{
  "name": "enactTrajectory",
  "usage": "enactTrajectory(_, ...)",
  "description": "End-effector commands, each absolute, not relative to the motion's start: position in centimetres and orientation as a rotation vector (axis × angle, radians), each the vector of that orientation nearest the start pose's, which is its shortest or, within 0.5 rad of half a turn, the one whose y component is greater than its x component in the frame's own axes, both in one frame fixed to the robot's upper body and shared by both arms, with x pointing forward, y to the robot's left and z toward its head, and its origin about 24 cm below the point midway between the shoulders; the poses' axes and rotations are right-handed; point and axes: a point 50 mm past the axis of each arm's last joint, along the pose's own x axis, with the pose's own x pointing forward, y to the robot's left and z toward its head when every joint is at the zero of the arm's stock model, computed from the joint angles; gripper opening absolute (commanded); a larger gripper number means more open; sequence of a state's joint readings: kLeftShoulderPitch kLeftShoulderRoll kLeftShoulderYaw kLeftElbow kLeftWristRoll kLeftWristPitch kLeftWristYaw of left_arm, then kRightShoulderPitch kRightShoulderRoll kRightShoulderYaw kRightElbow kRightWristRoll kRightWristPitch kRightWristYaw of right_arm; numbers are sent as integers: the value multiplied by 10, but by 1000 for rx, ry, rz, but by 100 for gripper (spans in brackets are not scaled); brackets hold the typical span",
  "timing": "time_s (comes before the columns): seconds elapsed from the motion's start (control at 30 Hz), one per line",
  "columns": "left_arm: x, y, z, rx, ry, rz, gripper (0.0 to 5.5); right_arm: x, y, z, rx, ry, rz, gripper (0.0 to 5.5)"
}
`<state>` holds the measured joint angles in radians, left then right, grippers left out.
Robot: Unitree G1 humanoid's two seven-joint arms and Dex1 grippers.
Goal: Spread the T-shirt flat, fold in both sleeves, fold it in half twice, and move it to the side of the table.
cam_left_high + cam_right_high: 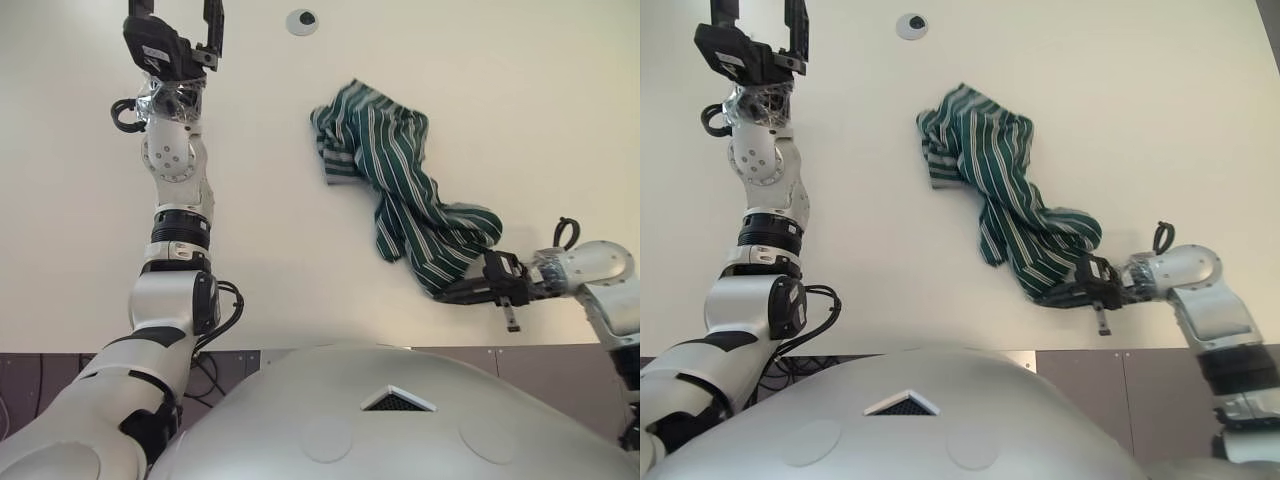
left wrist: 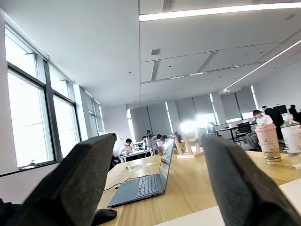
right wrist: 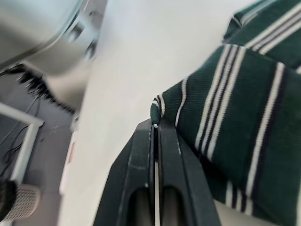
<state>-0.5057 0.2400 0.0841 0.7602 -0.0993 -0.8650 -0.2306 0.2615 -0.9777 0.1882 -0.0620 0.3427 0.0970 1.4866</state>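
The T-shirt (image 1: pixel 400 190), dark green with white stripes, lies crumpled on the white table (image 1: pixel 80 230), right of centre. It runs from the middle of the table toward the near right. My right gripper (image 1: pixel 442 292) lies low on the table at the shirt's near end. Its fingers (image 3: pixel 141 155) are pressed together, shut on the shirt's hem (image 3: pixel 157 106) at their tips. My left gripper (image 1: pixel 175 15) is at the far left of the table, well away from the shirt. It is open, and its two dark fingers (image 2: pixel 75 183) stand wide apart with nothing between them.
A small round grey disc (image 1: pixel 302 21) sits on the table near its far edge, between the two arms. The table's front edge (image 1: pixel 300 347) runs just ahead of my body. Bare white tabletop surrounds the shirt on the left and far right.
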Motion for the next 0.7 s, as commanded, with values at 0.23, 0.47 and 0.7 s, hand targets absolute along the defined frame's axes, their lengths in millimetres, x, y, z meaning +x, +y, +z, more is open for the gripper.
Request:
enactTrajectory(0.23, 321, 184, 97, 221, -551, -248, 332, 160, -266, 83, -146, 629, 1504, 99)
enactTrajectory(0.47, 322, 186, 99, 202, -548, -243, 332, 187, -294, 152, 8, 203, 1434, 99)
enactTrajectory(0.7, 320, 188, 98, 200, -543, -237, 332, 272, -277, 103, -235, 252, 907, 99)
